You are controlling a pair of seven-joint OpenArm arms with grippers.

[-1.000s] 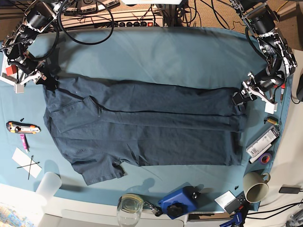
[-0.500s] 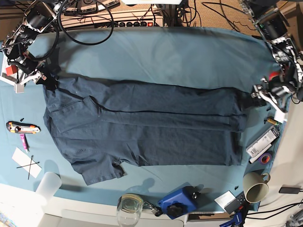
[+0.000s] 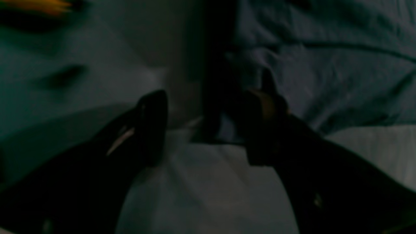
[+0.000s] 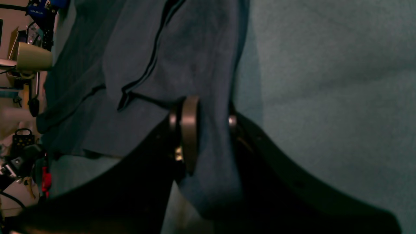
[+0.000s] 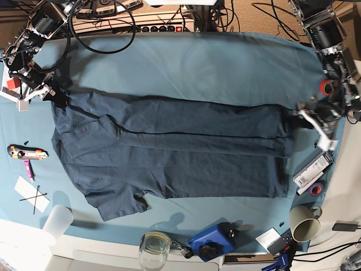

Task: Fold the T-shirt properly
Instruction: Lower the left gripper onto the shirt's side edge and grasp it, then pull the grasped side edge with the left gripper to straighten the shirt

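Note:
The dark slate-blue T-shirt (image 5: 180,147) lies flat across the teal table cloth (image 5: 214,62), its far long edge folded over the middle and one sleeve sticking out at the near left. My right gripper (image 5: 58,99) is shut on the shirt's far-left corner. In the right wrist view, shirt fabric (image 4: 182,48) is pinched between the fingers of the gripper (image 4: 209,130). My left gripper (image 5: 302,117) is just off the shirt's right end. In the dark left wrist view it (image 3: 208,130) is open and empty over the cloth, with the shirt (image 3: 325,65) beyond it.
A box cutter (image 5: 27,152), a pink pen (image 5: 28,168), a paper (image 5: 32,195) and a white cup (image 5: 57,221) lie at the left edge. A glass (image 5: 154,247) and a blue device (image 5: 211,241) stand in front. A mug (image 5: 304,223), a white tube (image 5: 313,168) and a tape roll (image 5: 317,189) are at the right.
My left gripper has let go of the shirt's right end and drawn back to the right, off the fabric. The right arm and the shirt have stayed put.

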